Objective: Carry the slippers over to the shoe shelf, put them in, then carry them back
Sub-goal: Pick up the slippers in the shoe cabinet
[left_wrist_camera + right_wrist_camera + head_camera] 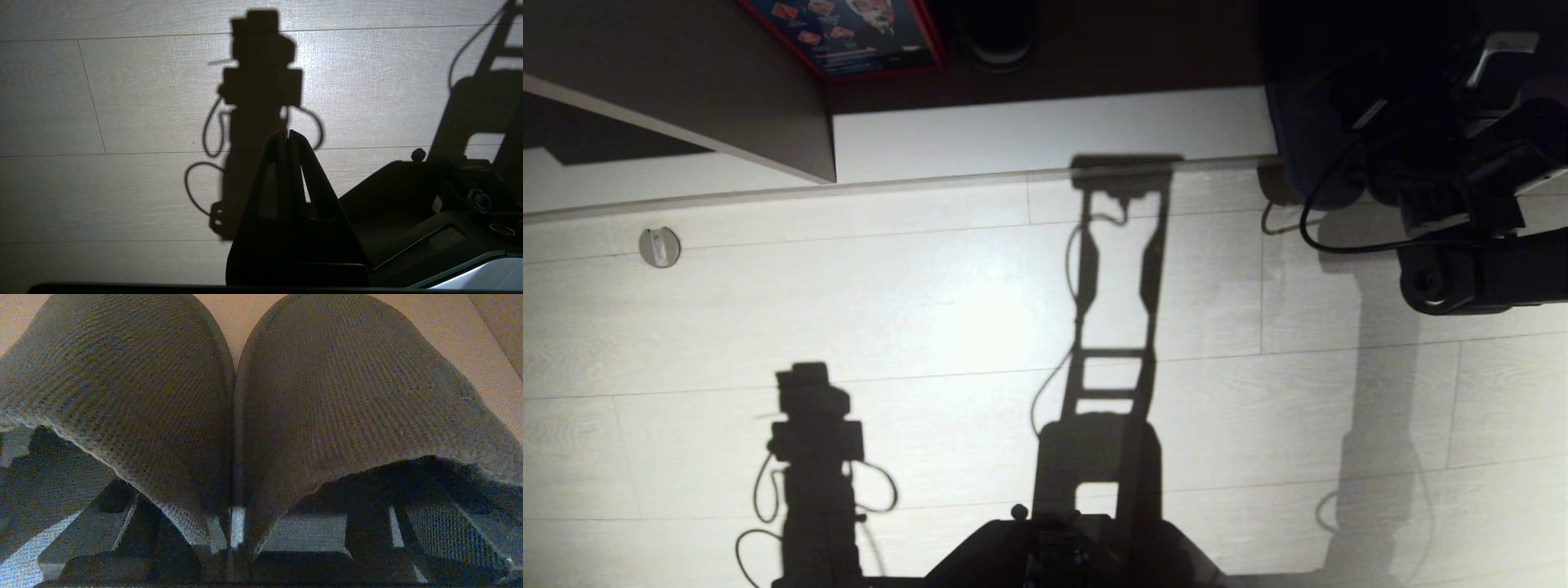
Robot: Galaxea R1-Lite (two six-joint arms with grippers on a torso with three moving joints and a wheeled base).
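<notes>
A: What's under you rn?

B: Biggest thing is the floor, pale wood planks, w/ your robot's own shadow thrown across it. Past that, a white board runs along the far edge of the planks. A grey panel juts in over it at the far left.

A: And the robot itself?

B: Dark base shows at the near edge of the head view. Your right arm reaches in from the far right, black, w/ a cable looping off it. That corner's too dark in the head view to sort out much else.

A: Slippers?

B: The slippers fill the right wrist view. It's a pair, side by side, inner edges touching, toes pointing away from the cam, heel openings toward it. Dark woven fabric, lying on a warm tan floor.

A: Right hand on them?

B: Your right hand sits just behind the heel openings w/ its jaws spread wide apart, not clamped on anything. Can't tell if a finger touches the fabric, it's too murky down there.

A: Left side?

B: Left hand hangs over bare planks beside the base, fingers together w/ tips meeting, nothing between them.

A: Small stuff?

B: A red-edged box w/ blue print sits at the far side, next to the grey panel. A little round metal piece is on the planks at the far left, near the white board.
</notes>
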